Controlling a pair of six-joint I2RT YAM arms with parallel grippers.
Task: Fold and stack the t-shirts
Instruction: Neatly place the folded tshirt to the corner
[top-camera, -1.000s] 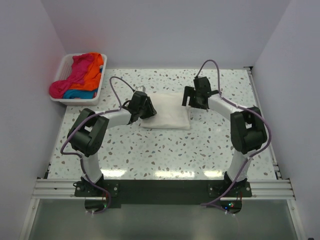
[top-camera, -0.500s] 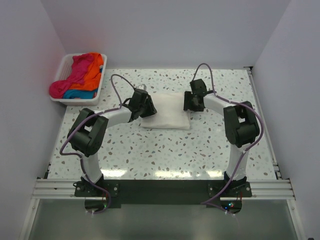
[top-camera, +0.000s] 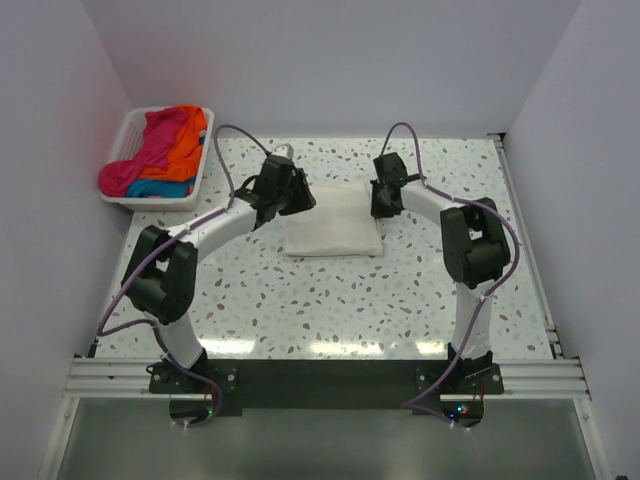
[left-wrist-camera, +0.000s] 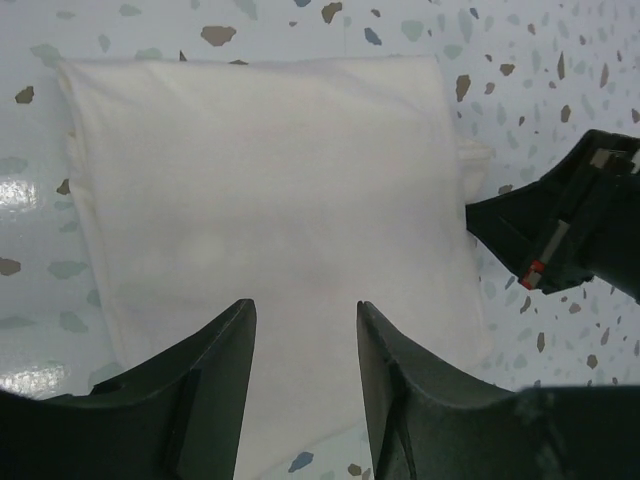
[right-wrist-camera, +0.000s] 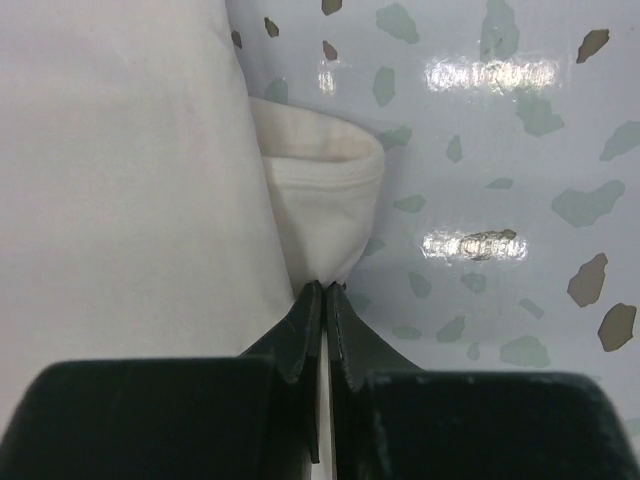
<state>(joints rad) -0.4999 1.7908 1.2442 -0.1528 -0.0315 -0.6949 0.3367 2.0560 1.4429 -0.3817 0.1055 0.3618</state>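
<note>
The white shirt (top-camera: 333, 224) is lying folded into a flat block on the desk (top-camera: 330, 300), in the far half, roughly midway between the left and right edges. The remaining pink, orange and blue shirts (top-camera: 165, 150) are sitting heaped in the basket (top-camera: 150, 204) at the far left corner. The right gripper (right-wrist-camera: 325, 290) is showing its fingers pressed together, pinching the tip of a small flap (right-wrist-camera: 325, 215) of hemmed cloth that is sticking out from the block's right side toward the right edge of the desk. The left gripper (left-wrist-camera: 303, 318) is hovering at the block's left side with fingers spread and nothing between them; they are not touching the cloth. Judgement: the fold is nearly finished and the step in hand is tidying that stray flap. The controlling relation is that the body of the shirt is lying leftward of the right fingers, so the flap is needing a carry toward the left edge, over or under the block. The right arm is the nearer one; the left is rising clear of the opposite side.
</note>
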